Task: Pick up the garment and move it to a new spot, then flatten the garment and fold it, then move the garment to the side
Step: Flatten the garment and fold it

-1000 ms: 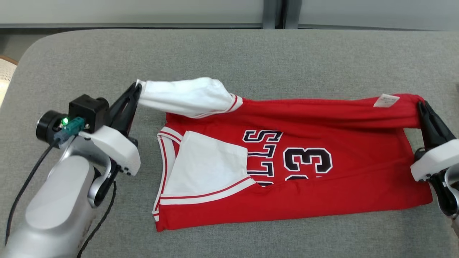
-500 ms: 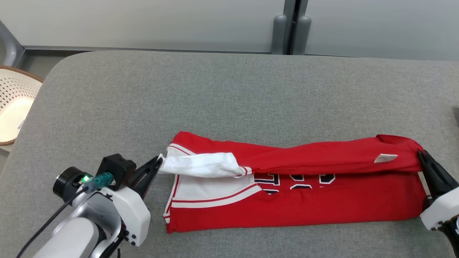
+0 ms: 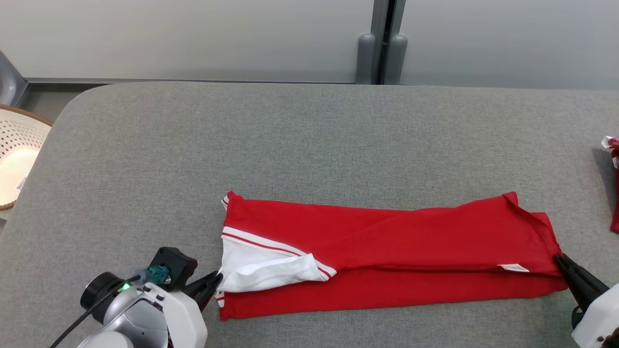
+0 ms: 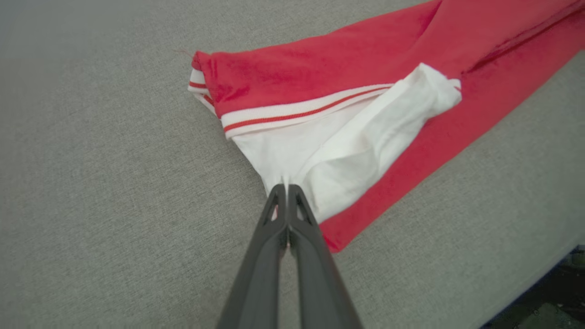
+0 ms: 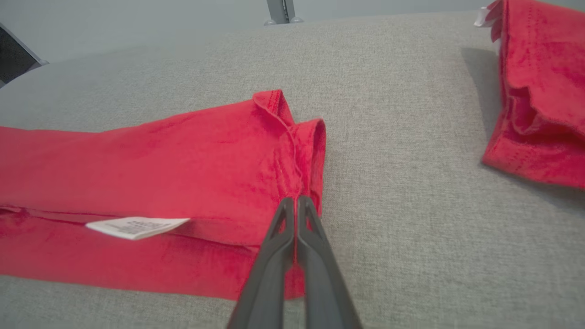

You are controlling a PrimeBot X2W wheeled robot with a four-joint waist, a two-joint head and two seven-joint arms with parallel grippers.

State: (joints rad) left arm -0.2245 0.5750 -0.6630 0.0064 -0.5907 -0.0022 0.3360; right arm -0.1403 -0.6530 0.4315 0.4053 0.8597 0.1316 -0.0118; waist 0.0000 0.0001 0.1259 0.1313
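Observation:
The garment (image 3: 387, 241) is a red jersey with white trim, lying as a long folded band across the grey table (image 3: 309, 135). My left gripper (image 3: 218, 277) is shut on its white sleeve end (image 4: 320, 151) at the band's left. In the left wrist view the left gripper (image 4: 287, 186) pinches that white cloth between closed fingers. My right gripper (image 3: 557, 257) is shut on the red hem corner at the band's right end. The right wrist view has the right gripper (image 5: 296, 197) clamped on the red hem (image 5: 301, 151), with a white label (image 5: 137, 227) to its left.
Another red garment (image 5: 539, 91) lies at the table's right edge, also seen as a red garment (image 3: 614, 183) in the head view. A white perforated basket (image 3: 17, 159) stands off the table's left edge. A grey wall with a vertical post (image 3: 379, 43) runs behind.
Both grippers pulled the garment's far edge toward me and down over its near half, hiding the lettering. The head view has shifted, so more of the wall shows.

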